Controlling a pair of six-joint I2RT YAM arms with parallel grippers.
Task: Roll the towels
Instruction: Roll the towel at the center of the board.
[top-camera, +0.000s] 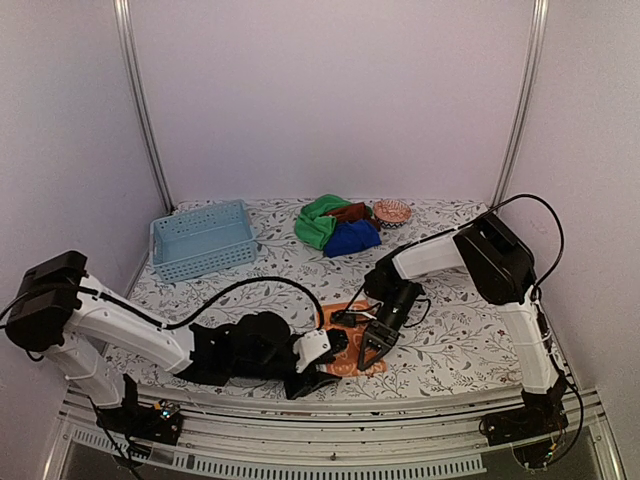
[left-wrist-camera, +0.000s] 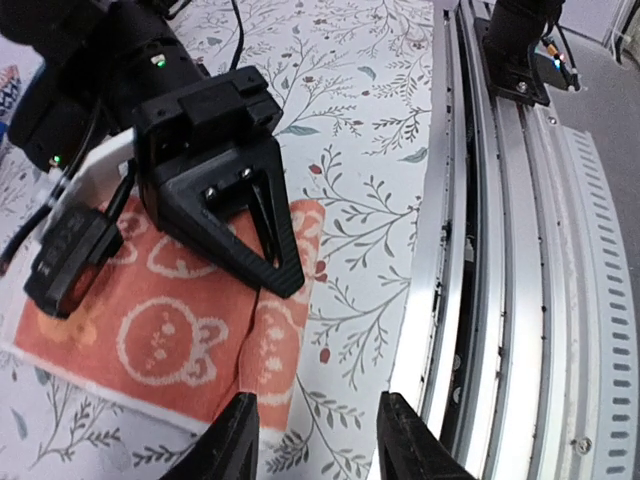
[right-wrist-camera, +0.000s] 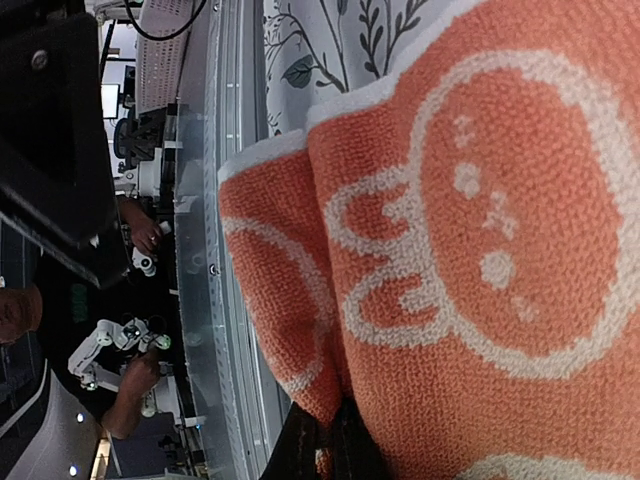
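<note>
Orange towel (left-wrist-camera: 160, 330): right gripper (left-wrist-camera: 284, 283) is pinching its near edge, apparently starting the roll; left gripper (left-wrist-camera: 318, 445) is hovering spread beside it.

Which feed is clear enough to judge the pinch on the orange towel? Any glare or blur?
Left wrist: sharp, even light, no glare on the orange towel; right wrist: weave crisp, but fingers lost in shadow; top external: soft, dark arms cover it.
</note>
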